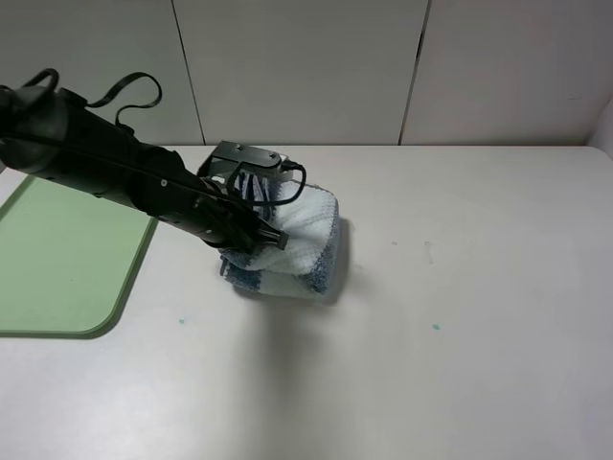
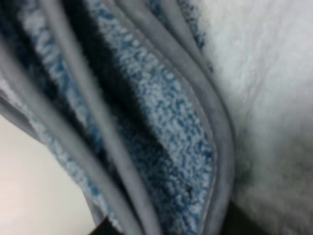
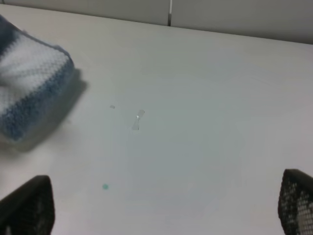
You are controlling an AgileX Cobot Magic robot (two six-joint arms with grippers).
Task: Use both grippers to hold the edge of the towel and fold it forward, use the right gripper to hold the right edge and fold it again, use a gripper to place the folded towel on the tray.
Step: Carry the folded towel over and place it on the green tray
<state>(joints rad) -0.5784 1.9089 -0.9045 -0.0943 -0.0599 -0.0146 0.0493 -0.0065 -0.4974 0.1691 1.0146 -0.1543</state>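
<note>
The towel (image 1: 308, 247), striped white and dusty blue, lies folded into a thick bundle near the middle of the table. My left gripper (image 1: 264, 236) reaches in from the left and is shut on the bundle's left side. In the left wrist view the towel's stacked layers (image 2: 161, 147) and their grey hem, the edge of the towel (image 2: 222, 147), fill the frame. The pale-green tray (image 1: 57, 254) lies flat at the left, apart from the towel. My right gripper (image 3: 161, 208) hovers open over bare table, its fingertips (image 3: 29, 205) wide apart, with the towel (image 3: 29, 93) off to one side.
The white table (image 1: 460, 287) stretches right of the towel and ends at pale wall panels (image 1: 306, 67) behind. Small teal specks (image 1: 436, 327) mark the tabletop. The left arm (image 1: 105, 158) crosses above the tray's far corner.
</note>
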